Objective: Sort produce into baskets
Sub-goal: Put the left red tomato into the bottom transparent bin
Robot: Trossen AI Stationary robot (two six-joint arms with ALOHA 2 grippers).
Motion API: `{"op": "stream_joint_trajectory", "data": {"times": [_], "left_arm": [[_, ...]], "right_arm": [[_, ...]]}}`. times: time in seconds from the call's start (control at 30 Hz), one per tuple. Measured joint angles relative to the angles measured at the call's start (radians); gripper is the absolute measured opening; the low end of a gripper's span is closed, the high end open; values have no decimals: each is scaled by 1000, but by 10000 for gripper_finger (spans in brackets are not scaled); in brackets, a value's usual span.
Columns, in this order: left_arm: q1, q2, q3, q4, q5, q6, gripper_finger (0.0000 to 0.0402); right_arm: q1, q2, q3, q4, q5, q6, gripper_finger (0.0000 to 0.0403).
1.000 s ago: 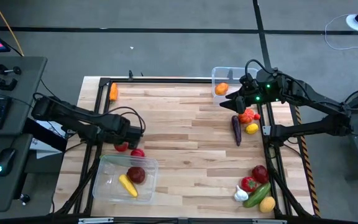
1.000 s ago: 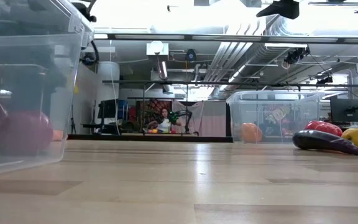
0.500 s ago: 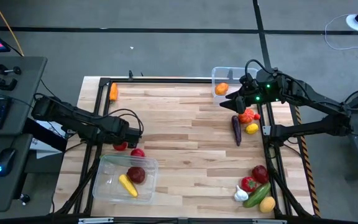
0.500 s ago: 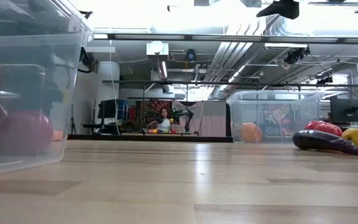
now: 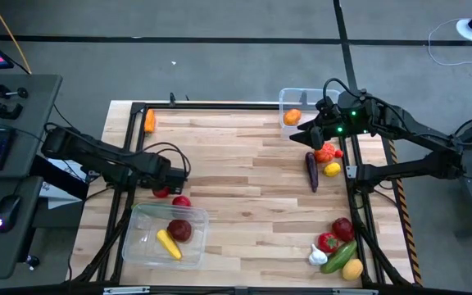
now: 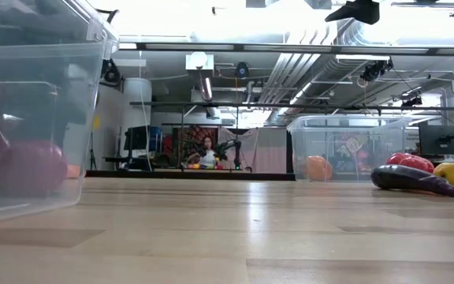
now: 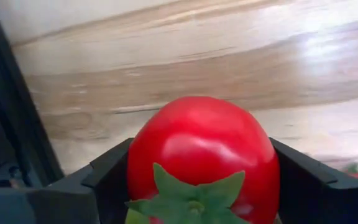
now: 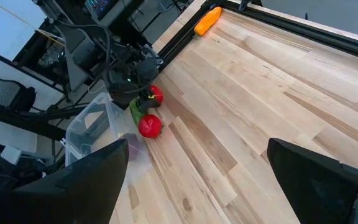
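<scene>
Left gripper (image 5: 164, 190) closing around tomato (image 7: 202, 160), seen only by wrist camera; overhead, barely a red sliver at table's (image 5: 244, 172) nine o'clock.

The bench (image 5: 244, 176) is pale wood in planks, smooth with a soft sheen, edged by a matt black metal frame (image 5: 220, 105). Both tubs (image 5: 142, 238) are clear glossy plastic. The tomato (image 7: 202, 155) looks like shiny smooth plastic with a matt green leaf cap. The eggplant (image 6: 412, 181) is glossy purple.
</scene>
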Motion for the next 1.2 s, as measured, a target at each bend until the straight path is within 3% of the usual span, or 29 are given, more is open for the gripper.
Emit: {"op": "stream_joint_trajectory", "data": {"times": [0.1, 0.27, 0.4, 0.53, 0.73, 0.97, 1.2], "left_arm": [[24, -29, 57, -58, -57, 38, 274], [88, -111, 235, -126, -250, 160, 274], [73, -177, 398, -30, -386, 328, 289], [-60, -207, 488, 190, -356, 458, 291], [-380, -149, 498, 466, -344, 401, 289], [-640, 10, 496, 513, -293, 208, 289], [-686, 47, 496, 405, -246, 156, 296]], "right_arm": [[0, 0, 0, 3, 0, 0, 378], [-2, 0, 0, 58, 0, -1, 378], [-2, 0, 0, 107, 0, -6, 378], [-2, 0, 0, 113, -6, -9, 378], [-2, 0, 0, 105, -32, -10, 378], [-2, 0, 0, 105, -36, -10, 378], [-2, 0, 0, 106, -39, -4, 378]]}}
